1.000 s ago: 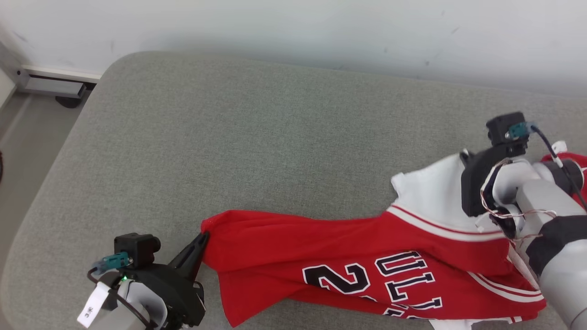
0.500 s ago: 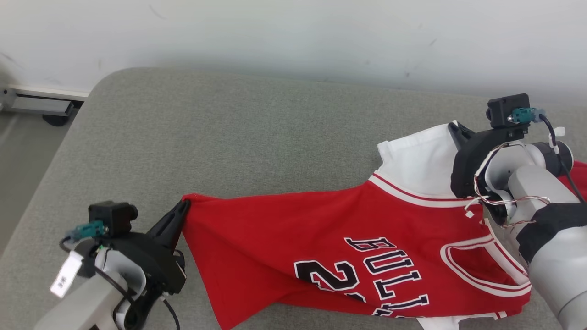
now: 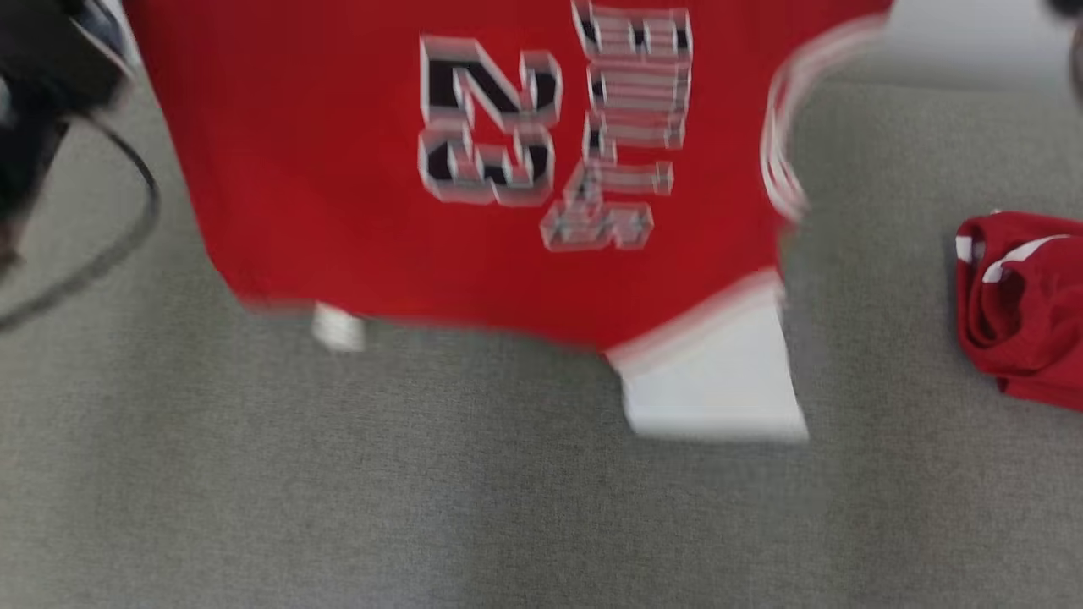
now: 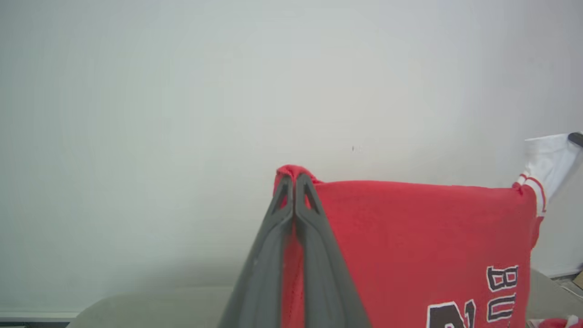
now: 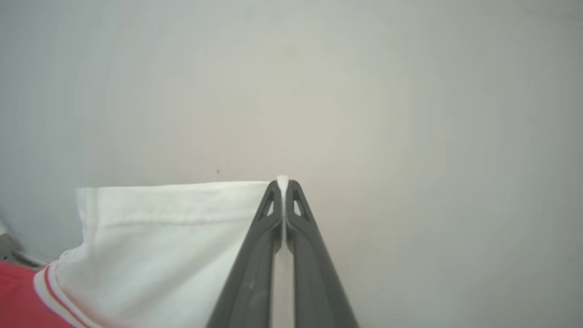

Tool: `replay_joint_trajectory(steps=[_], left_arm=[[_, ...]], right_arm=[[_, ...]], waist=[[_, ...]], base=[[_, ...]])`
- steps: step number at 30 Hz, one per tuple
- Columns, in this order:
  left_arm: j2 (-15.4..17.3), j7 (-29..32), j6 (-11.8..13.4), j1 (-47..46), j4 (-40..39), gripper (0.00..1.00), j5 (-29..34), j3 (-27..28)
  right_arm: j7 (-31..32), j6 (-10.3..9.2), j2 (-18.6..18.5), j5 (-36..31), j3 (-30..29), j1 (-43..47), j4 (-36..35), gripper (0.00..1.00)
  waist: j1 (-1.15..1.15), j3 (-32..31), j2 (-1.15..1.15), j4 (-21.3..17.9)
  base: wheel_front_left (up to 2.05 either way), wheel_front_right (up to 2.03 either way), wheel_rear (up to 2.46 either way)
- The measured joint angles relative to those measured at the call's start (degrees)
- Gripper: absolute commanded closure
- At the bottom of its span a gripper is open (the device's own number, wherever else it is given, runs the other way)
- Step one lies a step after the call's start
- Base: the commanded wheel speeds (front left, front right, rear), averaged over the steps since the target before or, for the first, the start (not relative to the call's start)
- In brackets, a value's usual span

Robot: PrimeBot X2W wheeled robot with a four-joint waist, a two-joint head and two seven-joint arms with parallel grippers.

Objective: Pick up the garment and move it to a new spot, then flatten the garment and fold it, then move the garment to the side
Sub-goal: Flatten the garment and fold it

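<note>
Hanging over grey cushion (image 3: 423,507), garment (image 3: 321,169): left gripper (image 4: 294,181) pinched shut on its red corner, right gripper (image 5: 282,184) on its white edge. Red bundle (image 3: 1015,313) right; open cushion near.

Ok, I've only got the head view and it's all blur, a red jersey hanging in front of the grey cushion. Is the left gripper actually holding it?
Observer: Yes. In the left wrist view the left gripper is shut on a red top corner of the jersey.
Operator: And the right one?
Observer: The right gripper is shut on the edge of the white sleeve; a sliver of white cloth pokes out between its tips.
Operator: Is the top edge sagging between them?
Observer: No. In the left wrist view it runs nearly straight from the left gripper across to the white sleeve.
</note>
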Motion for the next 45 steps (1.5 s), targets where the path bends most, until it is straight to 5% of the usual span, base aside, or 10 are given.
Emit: replay_joint_trajectory(steps=[2, 8, 17, 26, 32, 45], left_arm=[[1.1, -1.9, -0.4, -3.7, -1.1, 1.00, -0.1, 2.8], [0.9, -5.3, -0.4, -3.3, 0.7, 1.00, 0.7, 1.5], [1.1, -9.3, -0.4, 23.9, -0.6, 1.00, 0.1, -4.7], [0.4, -9.8, -0.3, 38.0, -2.8, 1.00, 0.2, -8.0], [0.2, -10.1, 2.5, 48.4, -3.7, 1.00, -0.6, -9.1], [0.4, -10.3, 6.2, 53.5, -6.0, 1.00, -0.5, -8.3]], right_arm=[[-2.8, -0.27, 0.0, -0.3, -0.7, -3.8, -2.5, 1.00], [-8.9, 3.03, 0.0, -0.7, 1.0, -0.3, -2.4, 1.00], [-18.1, 4.76, 0.6, 1.2, 2.6, 23.4, -3.2, 1.00], [-19.8, 5.26, 0.2, 5.1, 3.6, 43.8, -7.3, 1.00], [-19.8, 5.27, -1.9, 8.3, 8.0, 60.1, -13.2, 1.00], [-20.2, 5.33, -7.6, 9.6, 9.7, 70.2, -18.0, 1.00]], waist=[[0.00, 1.6, 0.00, -0.4], [0.03, 4.1, 0.01, -1.4], [0.00, 0.2, 0.00, -2.7], [-0.02, -7.0, -0.01, -3.9], [-0.02, -12.4, -0.01, -4.1], [-0.01, -15.3, -0.01, -4.0]], base=[[0.00, 0.00, 0.00], [0.00, 0.00, 0.00], [0.00, 0.00, 0.00], [0.00, 0.00, 0.00], [0.00, 0.00, 0.00], [0.00, 0.00, 0.00]])
